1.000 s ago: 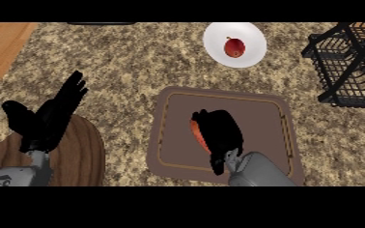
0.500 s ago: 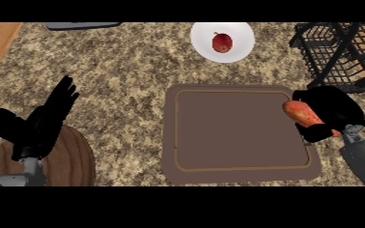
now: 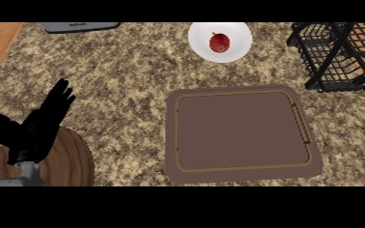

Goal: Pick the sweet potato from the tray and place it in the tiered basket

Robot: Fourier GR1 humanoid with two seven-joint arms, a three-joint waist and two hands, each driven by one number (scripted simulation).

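While the tray (image 3: 242,174) lies bare, sweet potato (image 3: 354,38) fills basket (image 3: 321,53).

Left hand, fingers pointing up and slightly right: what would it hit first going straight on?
Probably the grey flat object: the left hand points across bare speckled countertop towards the top edge. Height unclear.

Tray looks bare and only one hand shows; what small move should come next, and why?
Probably ease the sweet potato down into the tiered basket and let go. The tray is bare, the right hand is out of view, and something orange shows behind the basket's wires at the right edge. The left hand rests open.
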